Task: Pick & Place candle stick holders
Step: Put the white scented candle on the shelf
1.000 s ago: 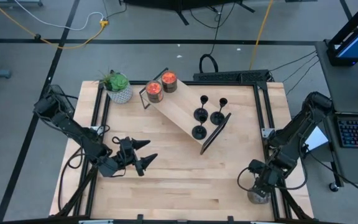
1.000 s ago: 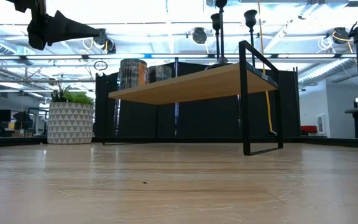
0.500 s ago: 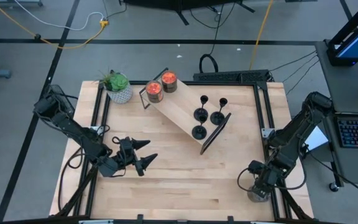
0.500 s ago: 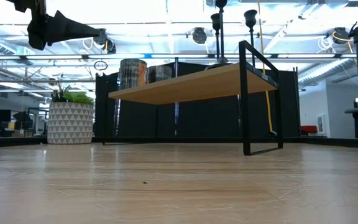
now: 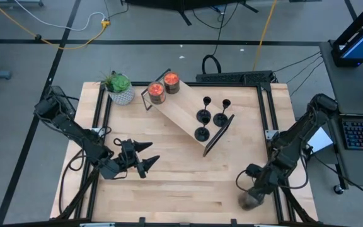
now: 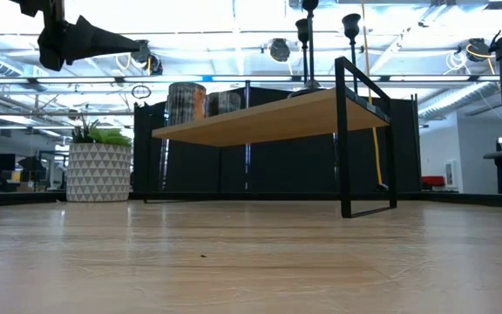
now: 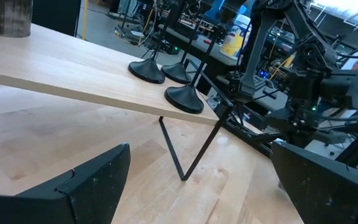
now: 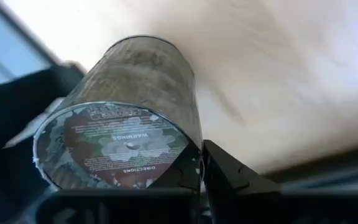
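Right claw [image 5: 255,189]: went from spread to pressed together within the last second, and swung a little to the left. Closed on nothing, judging by the wrist view: grey jar [image 8: 126,106] tipped over just beside one finger [image 8: 229,180], not between the two. Looked like a miss. No progress on the task from that move.

Left claw [image 5: 145,159]: stayed spread and empty, hovering over the desk's left half.

Candle stick holders [image 5: 203,116]: three seen, all up on the raised wooden shelf [image 5: 175,104], clustered at its right end, upright, well apart from both claws. Matte black, round disc base, thin stem, small cup on top. Probably placed already; couldn't confirm any left to move.
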